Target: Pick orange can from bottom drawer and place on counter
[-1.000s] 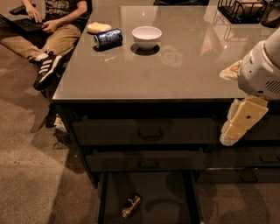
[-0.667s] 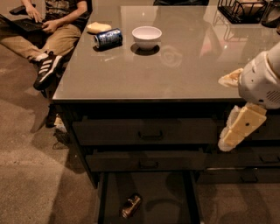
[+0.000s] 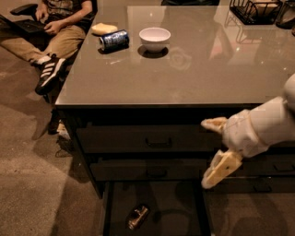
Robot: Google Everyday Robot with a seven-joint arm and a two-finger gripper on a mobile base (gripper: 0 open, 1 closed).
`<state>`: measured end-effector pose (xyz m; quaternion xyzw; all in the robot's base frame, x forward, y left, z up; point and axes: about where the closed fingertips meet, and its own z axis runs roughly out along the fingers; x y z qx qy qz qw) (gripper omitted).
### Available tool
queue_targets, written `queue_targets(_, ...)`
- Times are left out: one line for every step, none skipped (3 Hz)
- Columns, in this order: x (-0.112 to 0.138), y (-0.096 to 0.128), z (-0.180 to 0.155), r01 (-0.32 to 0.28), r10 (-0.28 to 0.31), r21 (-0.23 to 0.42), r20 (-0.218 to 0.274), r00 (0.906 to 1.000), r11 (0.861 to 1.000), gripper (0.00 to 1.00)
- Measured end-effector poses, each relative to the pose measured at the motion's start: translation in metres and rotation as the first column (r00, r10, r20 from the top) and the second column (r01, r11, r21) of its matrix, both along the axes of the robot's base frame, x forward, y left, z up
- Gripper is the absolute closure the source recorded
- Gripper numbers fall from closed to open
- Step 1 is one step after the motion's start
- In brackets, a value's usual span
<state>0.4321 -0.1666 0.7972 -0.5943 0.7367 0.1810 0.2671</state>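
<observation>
The orange can (image 3: 138,216) lies on its side on the dark floor of the open bottom drawer (image 3: 170,207), at the bottom of the view. My gripper (image 3: 209,152) hangs in front of the drawer fronts at the right, above and to the right of the can, well apart from it. Its two cream fingers (image 3: 220,168) are spread wide and hold nothing. The grey-beige counter (image 3: 184,69) fills the upper part of the view.
On the counter stand a white bowl (image 3: 154,38), a blue can (image 3: 114,40) on its side and a yellow object (image 3: 103,28) at the far left. A black wire rack (image 3: 256,10) is at the far right. A seated person (image 3: 50,32) is left of the counter.
My gripper and arm have moved down and to the left, from beside the counter's edge to in front of the drawer fronts, nearer the open drawer. The can has not moved.
</observation>
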Motion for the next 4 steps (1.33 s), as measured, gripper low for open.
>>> queue_targets(0.003,0.03,-0.051,-0.084,0.085,0.029,-0.039,0.9956,0.996,0.0)
queue_targets(0.011,0.064,-0.095,-0.189,0.192,0.039,-0.084,0.9779,0.981,0.0)
queue_targets(0.011,0.065,-0.101,-0.193,0.196,0.04,-0.089,0.9765,0.98,0.0)
queue_targets(0.008,0.068,-0.139,-0.234,0.235,0.023,-0.122,0.9643,0.972,0.0)
